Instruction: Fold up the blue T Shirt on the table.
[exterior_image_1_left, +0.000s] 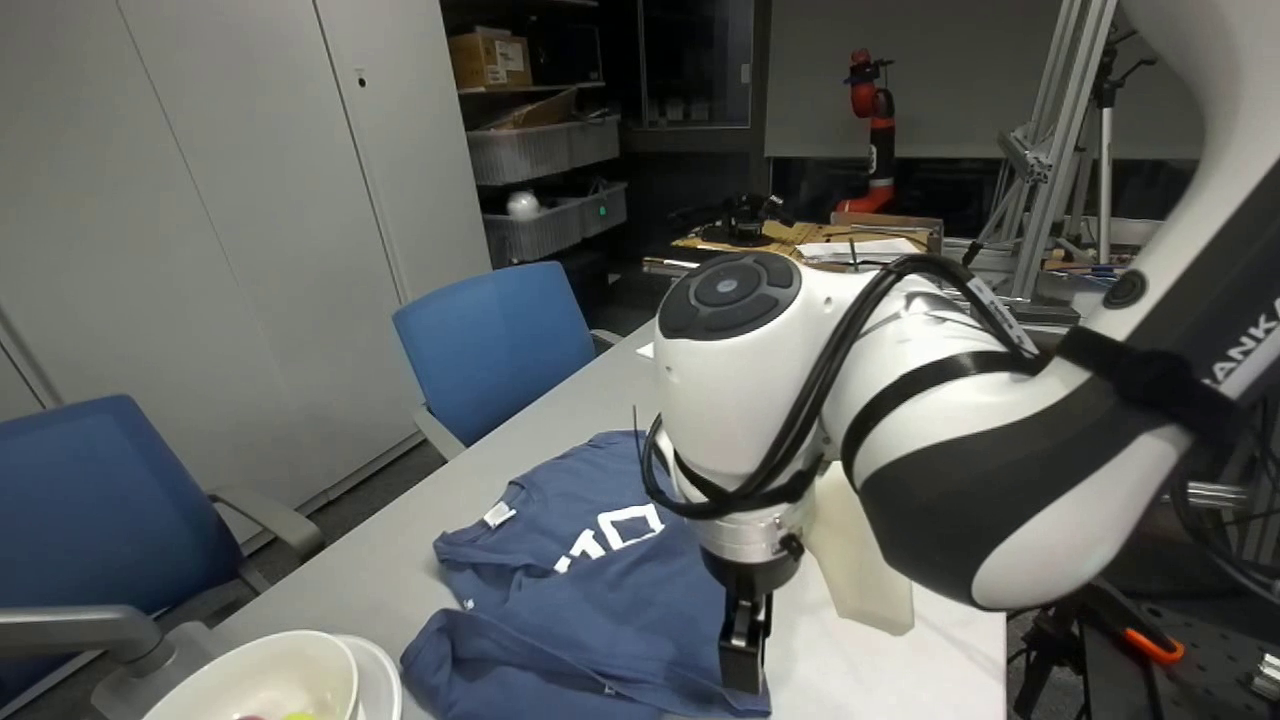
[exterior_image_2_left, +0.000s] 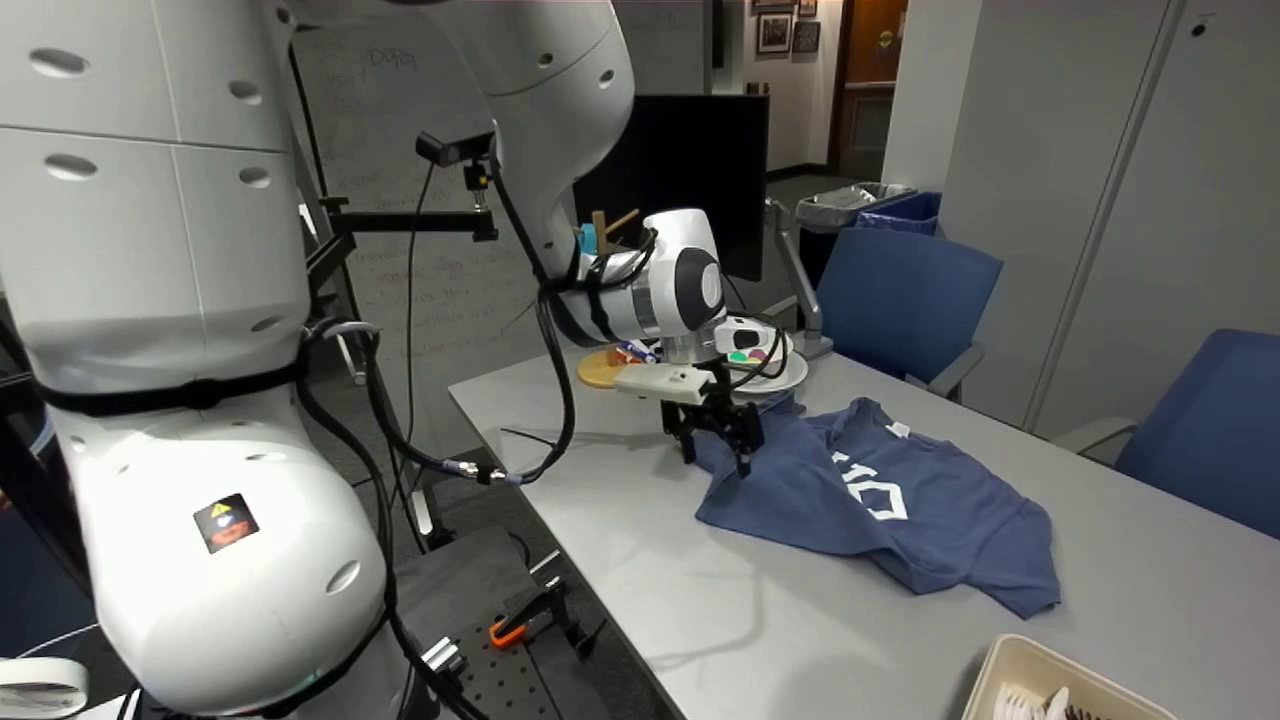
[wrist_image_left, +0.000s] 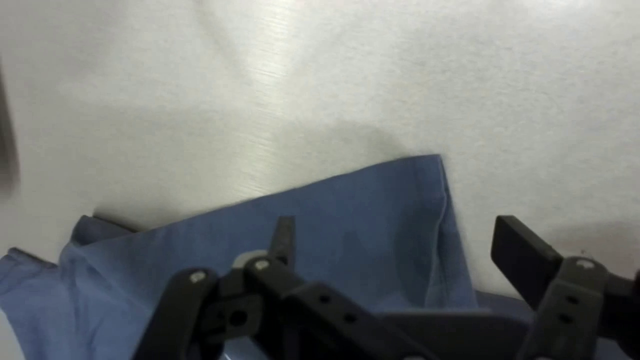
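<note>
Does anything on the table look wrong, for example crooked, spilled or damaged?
Only the blue T-shirt looks untidy: it lies rumpled on the table, partly folded over itself, apparently hiding some of its white lettering. That is probably just unfinished folding. I see no spill or damage.

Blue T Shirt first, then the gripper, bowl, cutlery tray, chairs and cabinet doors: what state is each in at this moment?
Blue T Shirt: lying on the table, creased, part lapped over its lettering, not fully folded
Gripper: open, jaws apart at the shirt's corner; contact with the cloth cannot be told
Bowl: upright, something yellow-green inside
Cutlery tray: holding cutlery, cut off by the frame
Blue chairs: upright beside the table
Cabinet doors: shut
</note>
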